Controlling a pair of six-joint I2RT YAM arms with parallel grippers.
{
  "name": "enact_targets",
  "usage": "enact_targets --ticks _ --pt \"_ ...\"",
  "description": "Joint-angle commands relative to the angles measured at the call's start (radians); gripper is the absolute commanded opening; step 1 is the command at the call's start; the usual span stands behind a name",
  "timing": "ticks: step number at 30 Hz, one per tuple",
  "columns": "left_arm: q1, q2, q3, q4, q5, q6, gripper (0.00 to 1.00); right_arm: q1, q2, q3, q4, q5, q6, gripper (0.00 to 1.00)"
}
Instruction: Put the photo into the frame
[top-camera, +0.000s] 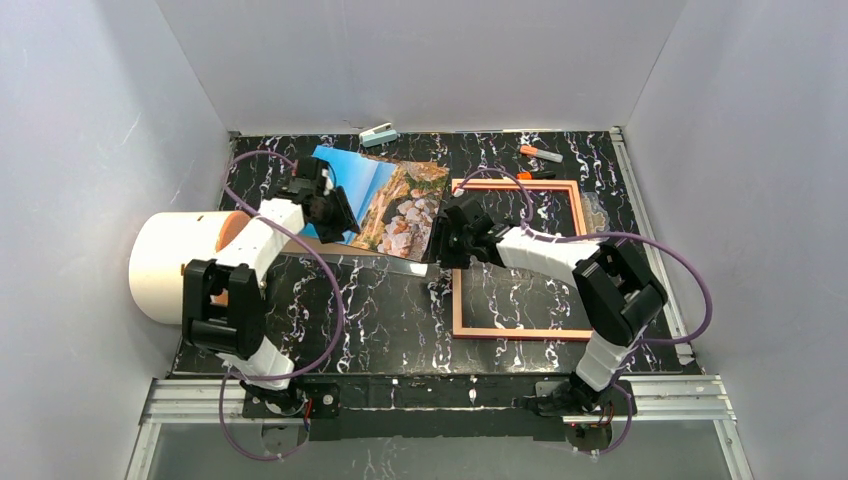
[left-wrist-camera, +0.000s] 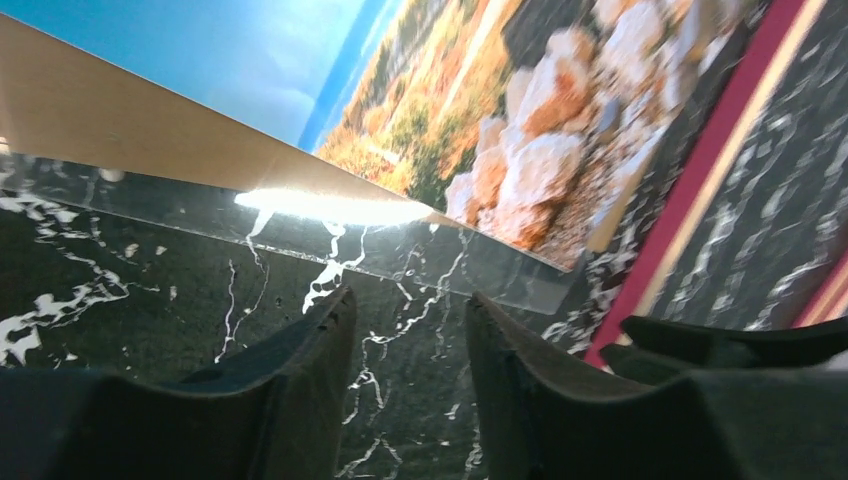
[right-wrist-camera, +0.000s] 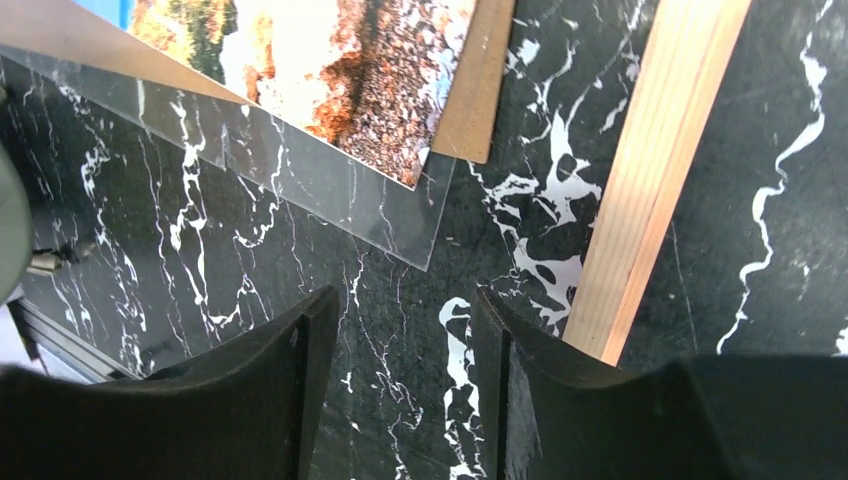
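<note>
Both jaws stand apart, holding nothing: left jaws sit low over the tabletop (top-camera: 390, 310) w/ the clear sheet (left-wrist-camera: 480, 265) edge just ahead of the tips. Right jaws likewise, sheet corner ahead-left, frame (right-wrist-camera: 660, 170) rail just to their right, back side up. The photo (top-camera: 385, 200) lies beyond both pairs, face up on the backing board (right-wrist-camera: 480, 90), not yet in the frame. Risks, as I judge: print is thin & flat, so tips may scrape tabletop or pinch board/sheet w/ it; glossy sheet could slide; right jaws may nudge the rail & skew it; uneven lift btw arms could crease the print
</note>
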Motion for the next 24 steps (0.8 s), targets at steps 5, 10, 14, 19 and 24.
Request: enact_targets --ticks 5,10,14,19,24 --pt "-0.094 0.069 -0.127 0.176 -0.105 0.049 0.32 -0.005 0.063 0.059 -0.068 0.013 0.118 0.57" --pt "-0.098 0.101 -0.159 0.213 -0.203 0.051 0.30 -0.010 0.124 0.088 -0.062 -0.011 0.112 0.58" --pt "-0.098 0.118 -0.199 0.232 -0.289 0.055 0.29 -0.013 0.142 0.080 -0.022 -0.030 0.110 0.58" --pt "-0.097 0.168 -0.218 0.247 -0.348 0.049 0.27 -0.025 0.154 0.063 0.001 -0.051 0.128 0.58" --pt "-0.097 0.195 -0.249 0.254 -0.357 0.031 0.25 -0.031 0.159 0.039 0.044 -0.102 0.129 0.59"
